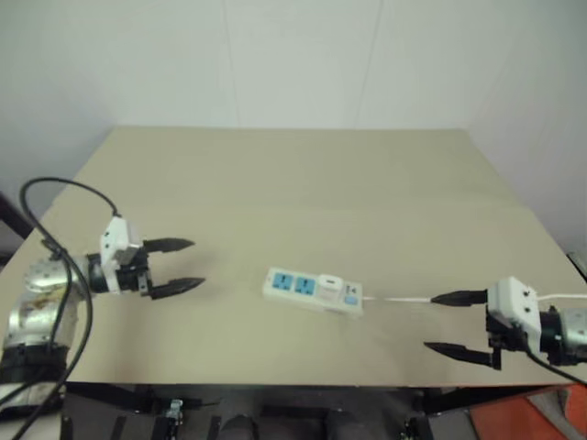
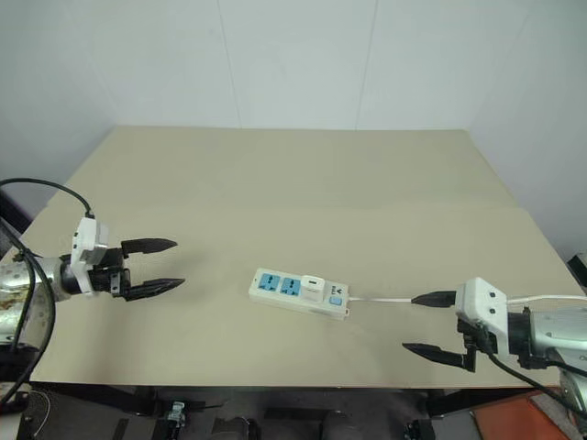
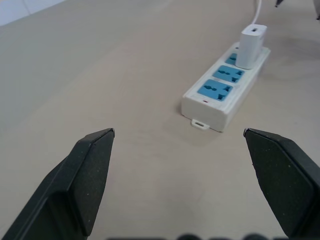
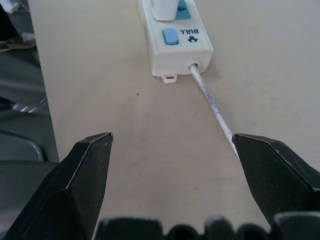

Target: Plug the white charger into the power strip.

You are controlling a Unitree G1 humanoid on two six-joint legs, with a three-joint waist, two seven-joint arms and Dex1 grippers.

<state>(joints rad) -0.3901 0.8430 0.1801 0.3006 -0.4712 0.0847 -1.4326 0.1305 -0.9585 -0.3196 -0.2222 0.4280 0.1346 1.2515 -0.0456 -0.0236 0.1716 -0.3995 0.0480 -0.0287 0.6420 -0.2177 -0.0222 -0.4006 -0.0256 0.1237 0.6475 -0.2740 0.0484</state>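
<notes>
The table [image 2: 303,174], a broad pale slab against white walls, carried only the task's things. The power strip [image 2: 280,298] lay near its front-middle, long axis running roughly left to right, with two blue socket faces bare at the end toward the left arm. The white charger [image 2: 313,288] stood upright in the third socket, the one nearest the blue switch [image 4: 170,36]; in the left wrist view it sat square and seemingly flush on the strip. I judged the plugging-in done, or very nearly so. Whether the pins were pressed fully home could not be told from these views.

The thin white cord [image 2: 385,299] ran from the switch end across the table toward the robot's right, passing close by the right gripper [image 2: 433,324].

The left gripper [image 2: 156,266] hovered well apart from the strip's free end, fingers spread wide, holding nothing. The right gripper likewise stood spread and empty, well clear of the strip, its far finger over the line of the cord without touching it as far as I could see.

Little seemed left beyond perhaps a confirming press. Nothing blocked access to the strip. The cord beside the right fingers was the one snag risk: catching it could drag the strip.
</notes>
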